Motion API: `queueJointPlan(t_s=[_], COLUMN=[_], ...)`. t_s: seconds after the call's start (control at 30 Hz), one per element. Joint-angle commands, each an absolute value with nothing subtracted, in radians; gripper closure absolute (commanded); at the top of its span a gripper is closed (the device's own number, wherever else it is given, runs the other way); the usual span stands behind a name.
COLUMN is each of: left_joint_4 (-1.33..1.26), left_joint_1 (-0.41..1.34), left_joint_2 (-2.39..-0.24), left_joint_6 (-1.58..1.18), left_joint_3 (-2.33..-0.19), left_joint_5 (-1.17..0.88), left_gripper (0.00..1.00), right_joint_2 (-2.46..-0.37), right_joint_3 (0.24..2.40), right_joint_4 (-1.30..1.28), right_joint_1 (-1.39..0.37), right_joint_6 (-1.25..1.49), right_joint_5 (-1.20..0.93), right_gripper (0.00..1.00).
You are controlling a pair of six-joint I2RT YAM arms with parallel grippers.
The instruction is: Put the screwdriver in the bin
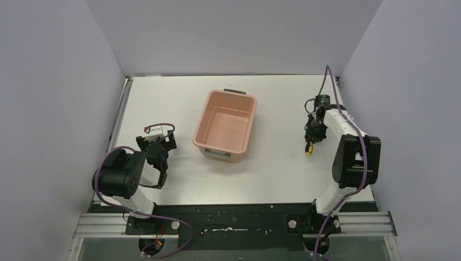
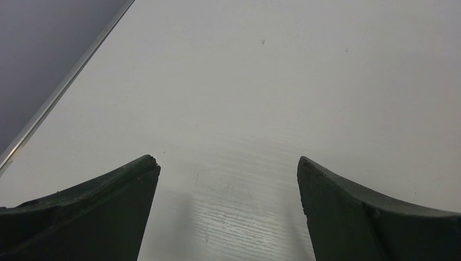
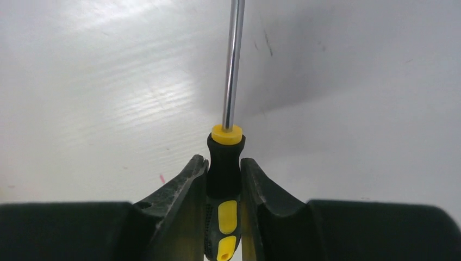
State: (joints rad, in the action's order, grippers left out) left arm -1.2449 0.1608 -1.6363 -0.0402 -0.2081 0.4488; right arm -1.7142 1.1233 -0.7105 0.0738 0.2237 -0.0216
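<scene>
The white table (image 1: 272, 179) is spread under both sets of fingers. The salmon-pink bin (image 1: 227, 126) is seen upon it in the overhead view, set between the two grippers and well apart from each: it is placed off to the left of the right fingers and to the right of the left ones, and nothing is seen inside it. The left arm (image 1: 122, 176) is folded low by the near edge, while the right arm (image 1: 353, 157) is bent up and over so that its fingers are pointed down toward the table. The left gripper (image 2: 227, 163) is held wide, its two dark fingers (image 2: 108, 206) being spread far apart with only bare table seen between and ahead of them. The right gripper (image 3: 223, 162) is narrowed onto the screwdriver (image 3: 226, 135), whose yellow-and-black handle is pinched between the two fingertips, touched by the pad on either side. The yellow collar is found just ahead of the fingertips, and the thin metal shaft is carried straight forward beyond them. Whether the shaft's tip is touched to the table cannot be told. In the overhead view the screwdriver (image 1: 309, 148) is shown only as a small yellow spot at the right fingers.
</scene>
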Motion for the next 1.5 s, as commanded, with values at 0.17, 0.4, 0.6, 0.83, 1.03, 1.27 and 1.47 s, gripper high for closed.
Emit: queueJointPlan(t_s=[0.17,0.4,0.6,0.83,1.03,1.27,1.47], left_joint_4=[-1.267,-1.267,-1.268,-1.267,-1.267,-1.266,-1.267], left_joint_1=[0.153,0.154,0.154,0.154,0.154,0.155,0.154], left_joint_2=[-1.613,-1.613,-1.612,-1.612,-1.613,-1.612,-1.612], left_joint_6=[-0.037,-0.037,-0.037,-0.037,-0.037,-0.038,-0.038], left_joint_3=[-0.226,-0.227,-0.227,-0.227,-0.226,-0.227,-0.227], left_joint_5=[0.435,0.434,0.434,0.434,0.433,0.434,0.434], left_gripper=[0.03,0.03,0.03,0.03,0.03,0.03,0.03], right_joint_2=[-1.499,-1.570,-1.740,-1.919,-2.016,-2.049,-1.990], right_joint_3=[1.654,1.728,1.698,1.623,1.613,1.638,1.778], right_joint_4=[-0.857,-0.683,-0.670,-0.649,-0.626,-0.637,-0.734], right_joint_1=[-0.233,-0.642,-0.746,-0.764,-0.765,-0.765,-0.792], right_joint_6=[0.446,0.616,0.620,0.624,0.637,0.652,0.617], right_joint_5=[0.015,0.137,0.190,0.195,0.199,0.220,0.297], right_gripper=[1.00,1.00,1.00,1.00,0.89,0.45,0.38])
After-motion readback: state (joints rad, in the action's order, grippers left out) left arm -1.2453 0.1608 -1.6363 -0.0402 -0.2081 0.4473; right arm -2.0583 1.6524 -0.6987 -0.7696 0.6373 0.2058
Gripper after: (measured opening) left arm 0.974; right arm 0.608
